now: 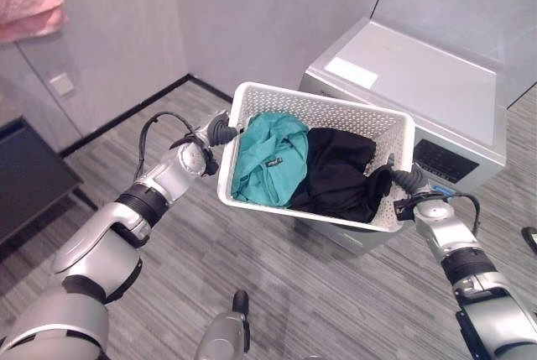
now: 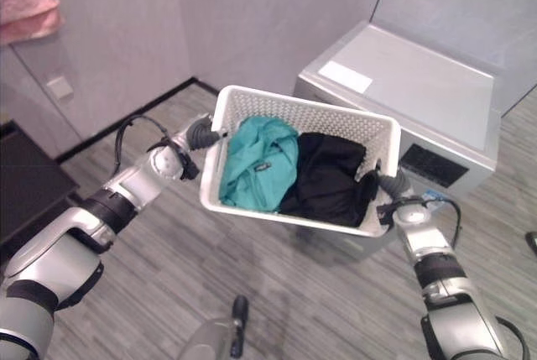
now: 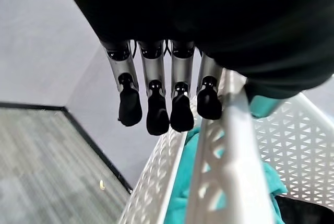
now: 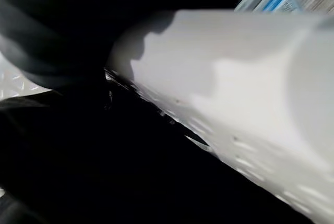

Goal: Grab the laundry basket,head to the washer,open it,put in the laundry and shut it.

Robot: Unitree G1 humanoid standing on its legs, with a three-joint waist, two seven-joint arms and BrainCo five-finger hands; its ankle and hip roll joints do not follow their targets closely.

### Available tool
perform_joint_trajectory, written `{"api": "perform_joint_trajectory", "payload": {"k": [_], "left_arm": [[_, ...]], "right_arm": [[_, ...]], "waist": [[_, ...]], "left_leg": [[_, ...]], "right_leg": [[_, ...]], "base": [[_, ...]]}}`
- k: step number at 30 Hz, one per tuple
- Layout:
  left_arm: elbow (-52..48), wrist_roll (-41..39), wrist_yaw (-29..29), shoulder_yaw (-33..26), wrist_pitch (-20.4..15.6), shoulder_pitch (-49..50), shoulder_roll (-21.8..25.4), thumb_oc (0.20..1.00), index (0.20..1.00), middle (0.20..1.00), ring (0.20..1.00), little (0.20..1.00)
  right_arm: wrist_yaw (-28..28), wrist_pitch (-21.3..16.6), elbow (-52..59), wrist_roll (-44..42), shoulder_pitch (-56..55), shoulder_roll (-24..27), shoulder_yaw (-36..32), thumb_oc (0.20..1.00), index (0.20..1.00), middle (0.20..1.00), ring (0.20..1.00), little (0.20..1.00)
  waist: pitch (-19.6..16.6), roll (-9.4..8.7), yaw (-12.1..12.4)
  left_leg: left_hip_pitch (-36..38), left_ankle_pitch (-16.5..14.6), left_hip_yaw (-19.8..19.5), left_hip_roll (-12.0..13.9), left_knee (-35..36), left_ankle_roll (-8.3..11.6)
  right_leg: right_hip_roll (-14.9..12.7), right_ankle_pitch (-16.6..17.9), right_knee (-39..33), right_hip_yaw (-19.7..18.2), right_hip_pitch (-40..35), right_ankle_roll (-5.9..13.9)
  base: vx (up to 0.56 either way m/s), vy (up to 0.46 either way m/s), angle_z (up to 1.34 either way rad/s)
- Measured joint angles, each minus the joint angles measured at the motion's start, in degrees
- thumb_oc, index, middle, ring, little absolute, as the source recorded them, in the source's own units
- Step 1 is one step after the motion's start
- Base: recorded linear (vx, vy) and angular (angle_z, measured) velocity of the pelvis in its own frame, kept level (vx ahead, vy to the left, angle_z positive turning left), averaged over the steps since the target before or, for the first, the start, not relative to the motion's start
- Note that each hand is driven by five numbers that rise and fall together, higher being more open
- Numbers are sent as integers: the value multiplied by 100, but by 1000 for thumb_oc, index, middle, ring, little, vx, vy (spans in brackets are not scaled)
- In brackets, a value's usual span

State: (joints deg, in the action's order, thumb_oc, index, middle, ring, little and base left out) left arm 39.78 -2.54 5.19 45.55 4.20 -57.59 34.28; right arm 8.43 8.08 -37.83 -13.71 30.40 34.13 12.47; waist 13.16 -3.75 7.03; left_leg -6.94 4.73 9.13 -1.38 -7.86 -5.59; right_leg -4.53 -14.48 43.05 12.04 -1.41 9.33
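A silver-grey washer (image 1: 436, 91) stands against the wall on the robot's right, its top flat and a dark control panel (image 1: 445, 160) along its front edge. The wood-grain floor (image 1: 277, 284) runs beneath it. A dark low cabinet (image 1: 25, 175) sits at the far left, with a pink cloth (image 1: 29, 3) hanging on the wall above it.

The white perforated laundry basket (image 1: 336, 112) is held up in the air between both arms, just in front of the washer and tilted so its open top faces the camera. Inside lie a teal garment (image 1: 268, 159) on the robot's left side and a black garment (image 1: 340, 171) on its right, the two touching in the middle.

The left hand (image 1: 220, 132) is at the basket's left end; in its wrist view the fingers (image 3: 156, 104) hang fairly straight along the rim, touching it, not wrapped round it. The right hand (image 1: 404, 180) is at the basket's right end, against the rim; its fingers are closed on the rim.
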Motion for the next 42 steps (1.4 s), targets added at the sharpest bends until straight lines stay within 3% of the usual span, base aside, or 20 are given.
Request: {"api": "perform_joint_trajectory", "payload": {"k": [1,2,3,6,8,9,11,13,14,15,16,18,21,23,26,29,36,42], "left_arm": [[-47,-2,6,-11,-41,-8,12,200,200,200,200,200],[-41,-12,9,-10,-39,-21,45,200,200,200,200,200],[-47,-40,8,-6,-21,-19,100,200,200,200,200,200],[-112,-114,58,-106,2,-143,203,200,200,200,200,200],[-111,-124,-28,-132,17,-171,348,200,200,200,200,200],[-85,-123,-162,-115,21,-164,445,200,200,200,200,200],[-72,-122,-190,-65,25,-169,508,200,200,200,200,200],[-8,-129,-184,29,75,-192,627,200,200,200,200,200],[29,-132,-186,38,101,-213,685,200,200,200,200,200],[57,-132,-188,39,123,-244,837,200,200,200,200,200],[55,-132,-188,39,112,-268,875,200,200,200,200,200],[65,-115,-198,51,106,-387,953,200,200,200,200,200],[82,-79,-209,78,99,-616,1209,200,200,200,200,200],[210,-78,-199,85,104,-775,1184,200,200,200,200,200],[601,-87,-178,307,106,-1193,1125,200,200,200,200,200],[784,-101,63,325,107,-1499,974,200,200,200,200,200],[1052,-196,201,502,42,-2534,788,200,200,200,200,200],[1075,-390,332,514,-151,-2846,634,200,200,200,200,200]], "right_arm": [[2,11,-12,2,-23,-22,6,200,200,200,200,200],[-1,16,-47,7,35,-47,4,200,200,200,200,200],[-5,15,-78,42,88,-96,16,200,200,200,200,200],[-147,13,-75,103,164,-89,62,200,200,200,200,200],[-292,46,-67,99,210,-95,290,200,200,200,200,200],[-402,60,-65,99,238,-96,440,200,200,200,200,200],[-456,115,-112,97,333,-96,565,200,200,200,200,200],[-496,182,-117,101,553,-88,691,200,200,200,200,200],[-501,220,-116,100,662,-87,758,200,200,200,200,200],[-516,244,69,126,749,-84,804,200,200,200,200,200],[-516,244,121,136,749,-84,812,200,200,200,200,200],[-520,246,197,164,754,-84,875,200,200,200,200,200],[-618,213,405,130,870,-74,964,200,200,200,200,200],[-627,187,350,96,1034,-47,1003,200,200,200,200,200],[-632,180,197,7,1551,202,1331,200,200,200,200,200],[-592,172,-128,-24,2177,366,1415,200,200,200,200,200],[-476,159,-633,-197,3191,769,1425,200,200,200,200,200],[-396,-32,-805,-366,3790,1388,1567,200,200,200,200,200]], "waist": [[21,-34,-74],[29,-34,-73],[25,51,-27],[26,151,6],[34,177,15],[44,284,24],[47,358,49],[36,329,256],[35,328,316],[27,312,355],[20,300,392],[2,222,537],[-29,-110,615],[-50,-63,571],[-49,-95,539],[-51,-102,442],[-160,-161,38],[-291,75,-52]], "left_leg": [[206,-284,-14,-134,-172,-220],[266,-484,54,-146,-308,-302],[416,-811,133,-127,-546,-374],[784,-1022,109,-114,-592,-379],[935,-1088,102,-91,-561,-377],[1032,-1078,120,-43,-527,-356],[1052,-1071,124,29,-467,-277],[1079,-1070,293,90,-372,-66],[1076,-1070,394,112,-356,-32],[1029,-1094,471,104,-310,8],[1017,-1097,469,117,-314,22],[950,-1055,523,187,-310,145],[699,-949,429,211,-373,384],[471,-854,223,480,-452,534],[273,-705,-25,726,-397,742],[211,-632,-89,871,-375,827],[219,-635,-15,844,-416,786],[301,-629,-29,772,-350,783]], "right_leg": [[-348,245,791,-4,290,195],[-547,467,1119,34,428,271],[-914,709,1444,272,574,179],[-1538,780,1120,1032,509,97],[-1664,754,752,1248,469,91],[-1782,738,192,1498,389,-24],[-1752,775,-351,1542,406,-176],[-1684,927,-1633,1387,303,-228],[-1636,995,-2103,1217,246,-151],[-1612,1204,-2851,803,142,-20],[-1604,1270,-3135,690,85,8],[-1578,1393,-3380,589,-89,7],[-1230,1797,-4166,716,-521,67],[-926,1944,-4381,901,-558,-48],[-618,1897,-4473,1067,-473,-272],[-479,1874,-4506,1115,-446,-325],[-502,1953,-4523,1057,-453,-397],[-541,1990,-4542,1046,-488,-371]], "base": [[293,253,13],[250,168,-8],[285,130,-22],[168,10,-4],[114,-95,3],[5,-144,14],[2,-215,13],[42,-385,-25],[51,-380,-45],[19,-290,-32],[4,-298,-31],[25,-254,-19],[29,-176,1],[0,-141,31],[-2,-99,24],[27,-34,9],[29,14,-5],[28,4,-1]]}}
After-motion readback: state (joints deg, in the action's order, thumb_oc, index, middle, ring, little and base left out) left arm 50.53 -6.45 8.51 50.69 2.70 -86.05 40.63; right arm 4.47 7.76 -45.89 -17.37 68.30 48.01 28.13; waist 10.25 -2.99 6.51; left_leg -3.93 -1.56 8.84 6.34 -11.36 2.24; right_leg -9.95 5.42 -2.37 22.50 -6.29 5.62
